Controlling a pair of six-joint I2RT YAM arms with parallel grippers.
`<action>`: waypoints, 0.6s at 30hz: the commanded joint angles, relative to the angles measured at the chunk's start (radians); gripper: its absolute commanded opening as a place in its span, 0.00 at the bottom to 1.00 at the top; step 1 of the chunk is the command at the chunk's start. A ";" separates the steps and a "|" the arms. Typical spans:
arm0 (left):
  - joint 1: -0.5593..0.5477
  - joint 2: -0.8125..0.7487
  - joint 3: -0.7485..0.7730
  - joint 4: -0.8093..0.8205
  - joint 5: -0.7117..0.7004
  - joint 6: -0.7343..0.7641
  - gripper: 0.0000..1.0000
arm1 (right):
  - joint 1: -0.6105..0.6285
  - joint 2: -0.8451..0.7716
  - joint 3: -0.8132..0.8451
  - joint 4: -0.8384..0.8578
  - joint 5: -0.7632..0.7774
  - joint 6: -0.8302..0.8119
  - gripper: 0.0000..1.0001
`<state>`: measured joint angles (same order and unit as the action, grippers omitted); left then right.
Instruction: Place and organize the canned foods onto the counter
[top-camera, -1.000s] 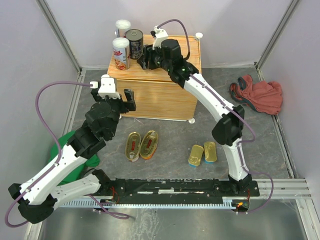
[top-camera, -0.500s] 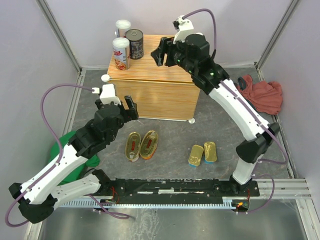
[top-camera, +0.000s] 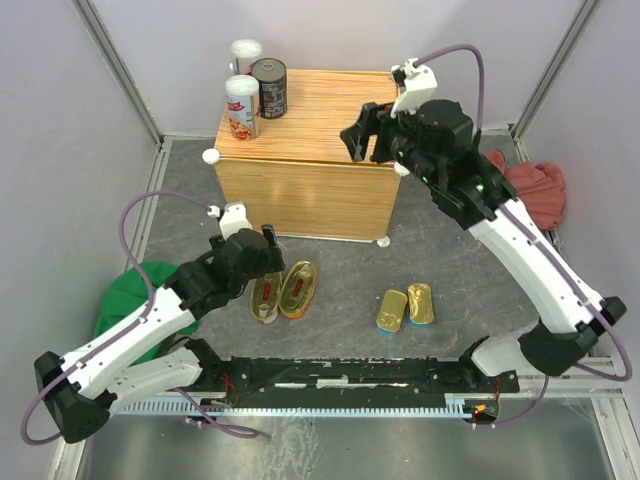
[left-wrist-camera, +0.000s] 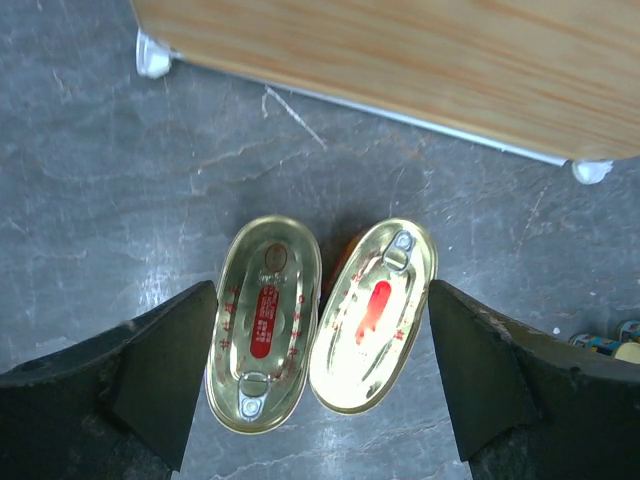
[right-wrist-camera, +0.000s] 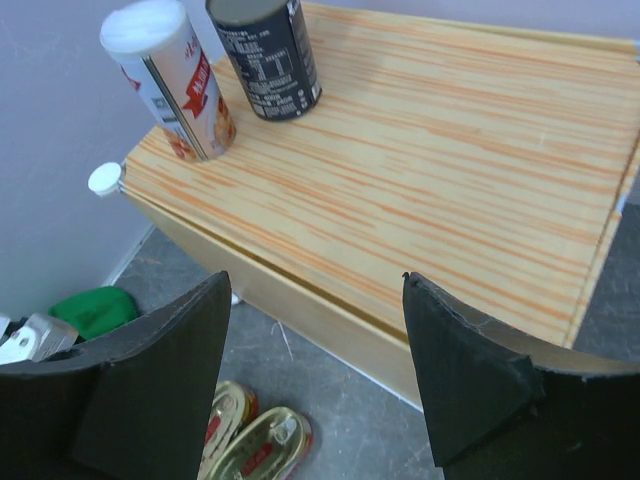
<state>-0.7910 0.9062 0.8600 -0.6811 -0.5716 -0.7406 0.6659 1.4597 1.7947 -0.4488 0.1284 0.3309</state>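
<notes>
Three of the seven canned foods are on the counter (top-camera: 320, 110). Two tall white-lidded cylinders (top-camera: 241, 105) (top-camera: 245, 55) and a dark round tin (top-camera: 269, 87) stand upright, clustered along the left end of its wood-grain top.

The right gripper (top-camera: 368, 135) hangs above the opposite side of that top. Its jaws are spread wide with nothing between them. From its wrist view, the three standing cans lie ahead of the jaws and off to the left, well apart from them. Bare wood fills the gap between the fingers.

Four cans are left on the grey floor. Two oval gold-red tins (left-wrist-camera: 262, 322) (left-wrist-camera: 374, 313) lie flat, side by side and touching. They are directly below the left gripper (top-camera: 262, 243), whose jaws are wide and bracket the pair, one finger outside each tin. The jaws grip neither tin. The counter's front wall is just beyond the fingertips.

Two rectangular gold-blue tins (top-camera: 392, 310) (top-camera: 420, 303) lie together, well off to the right of the left jaws and far below the right jaws.

By this count the task is a little under halfway. The oval pair looks likely to be next.
</notes>
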 joint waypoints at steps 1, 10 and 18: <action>0.006 0.003 -0.043 -0.003 0.030 -0.119 0.92 | 0.006 -0.124 -0.095 -0.001 0.034 0.015 0.78; 0.005 0.030 -0.151 -0.017 0.066 -0.205 0.93 | 0.020 -0.291 -0.274 -0.055 0.050 0.061 0.78; 0.006 0.023 -0.226 0.022 0.071 -0.238 0.93 | 0.100 -0.374 -0.390 -0.114 0.097 0.104 0.78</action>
<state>-0.7910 0.9405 0.6601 -0.7052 -0.5022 -0.9123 0.7197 1.1202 1.4345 -0.5423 0.1864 0.3977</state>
